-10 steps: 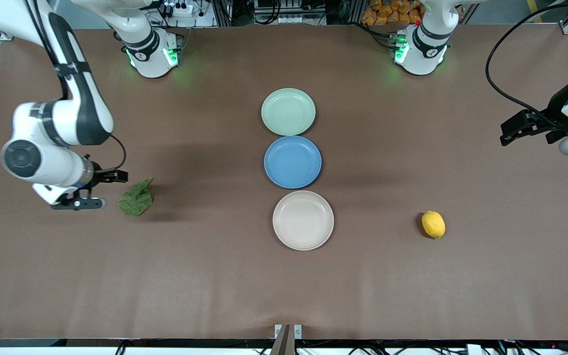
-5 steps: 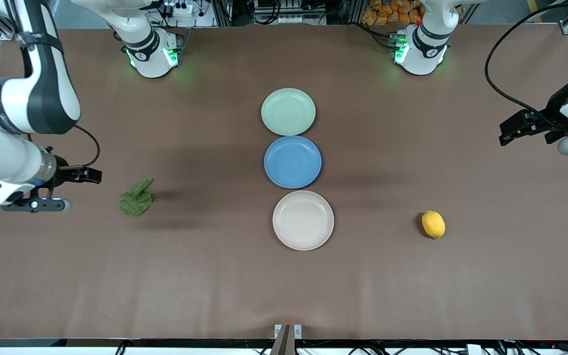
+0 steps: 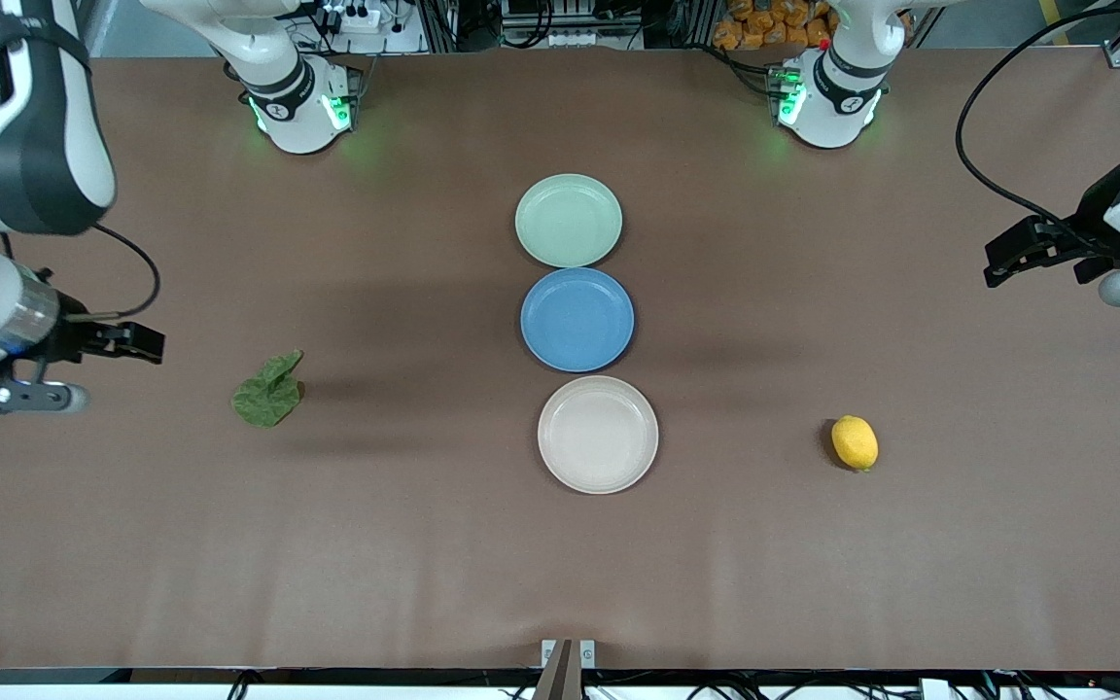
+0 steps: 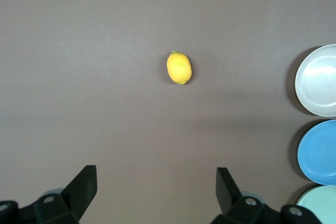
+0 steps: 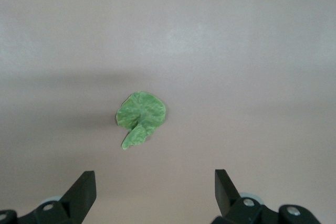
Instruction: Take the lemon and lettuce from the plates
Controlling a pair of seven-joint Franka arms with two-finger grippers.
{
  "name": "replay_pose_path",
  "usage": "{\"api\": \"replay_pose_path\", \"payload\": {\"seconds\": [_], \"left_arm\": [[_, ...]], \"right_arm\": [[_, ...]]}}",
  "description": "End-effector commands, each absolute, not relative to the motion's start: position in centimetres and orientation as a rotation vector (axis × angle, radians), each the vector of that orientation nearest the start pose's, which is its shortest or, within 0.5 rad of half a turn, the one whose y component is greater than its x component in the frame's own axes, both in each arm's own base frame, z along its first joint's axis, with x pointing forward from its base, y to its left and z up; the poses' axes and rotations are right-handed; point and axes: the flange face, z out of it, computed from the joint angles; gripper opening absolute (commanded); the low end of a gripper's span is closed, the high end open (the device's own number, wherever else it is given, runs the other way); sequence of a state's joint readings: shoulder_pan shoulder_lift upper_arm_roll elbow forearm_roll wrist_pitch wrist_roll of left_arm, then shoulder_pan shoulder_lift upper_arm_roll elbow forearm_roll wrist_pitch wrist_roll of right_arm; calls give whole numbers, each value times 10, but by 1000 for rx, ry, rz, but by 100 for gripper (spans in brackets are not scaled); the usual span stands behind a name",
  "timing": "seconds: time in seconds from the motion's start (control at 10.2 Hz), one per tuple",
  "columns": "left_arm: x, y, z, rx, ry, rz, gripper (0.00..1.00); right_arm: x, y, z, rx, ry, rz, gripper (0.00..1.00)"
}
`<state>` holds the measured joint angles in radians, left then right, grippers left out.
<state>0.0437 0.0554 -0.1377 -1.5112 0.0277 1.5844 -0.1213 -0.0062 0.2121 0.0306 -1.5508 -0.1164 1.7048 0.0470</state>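
The lemon point(image 3: 855, 442) lies on the bare desk point(image 3: 424, 564) toward the left arm's end, well apart from the plates. It looks firm, smooth and rounded, so it may roll or slip out of a pinch. The safest hold is probably across its narrow middle, fingers squeezing the short axis rather than the pointed ends.

The lettuce point(image 3: 268, 391) lies flat on the desk toward the right arm's end, also off any plate. It is a thin, limp, wrinkled leaf, surely very light and easy to tear or crush. A grip at the raised, curled edge or the stalk end would likely catch it best, since the flat part offers little to pinch.

Between the two, in a line down the middle, sit the pale green plate point(image 3: 568, 220), the blue plate point(image 3: 577, 319) and the beige plate point(image 3: 597, 434), all empty.

The left gripper point(image 3: 1007, 261) hangs over the desk's left-arm end, fingers point(image 4: 84, 184) spread apart and holding nothing. The right gripper point(image 3: 118, 367) hangs over the right-arm end near the lettuce, fingers point(image 5: 84, 190) likewise wide and empty.
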Motion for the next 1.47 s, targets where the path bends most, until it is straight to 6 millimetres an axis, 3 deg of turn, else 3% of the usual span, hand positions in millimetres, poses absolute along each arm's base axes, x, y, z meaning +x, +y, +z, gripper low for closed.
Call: {"api": "replay_pose_path", "payload": {"seconds": [0.0,0.29,0.59,0.88,1.08,1.37], "left_arm": [[567,-47,630,-3142,-22,-34,100],[566,-45,632,-3134,-32,-43,100],[566,-42,634,-3134,-41,-50,100],[567,-42,634,-3137,-41,-47,100],[567,-42,634,-3139,-41,-49,100],[567,-41,634,-3140,-46,-49,100]], "right_arm": [[611,0,574,-3251,3,30,100],[599,0,625,-3238,20,-41,100],[578,-14,658,-3237,65,-102,100],[569,-20,658,-3211,76,-55,100],[570,-34,650,-3163,112,-43,100],[567,-32,634,-3164,107,-50,100]]}}
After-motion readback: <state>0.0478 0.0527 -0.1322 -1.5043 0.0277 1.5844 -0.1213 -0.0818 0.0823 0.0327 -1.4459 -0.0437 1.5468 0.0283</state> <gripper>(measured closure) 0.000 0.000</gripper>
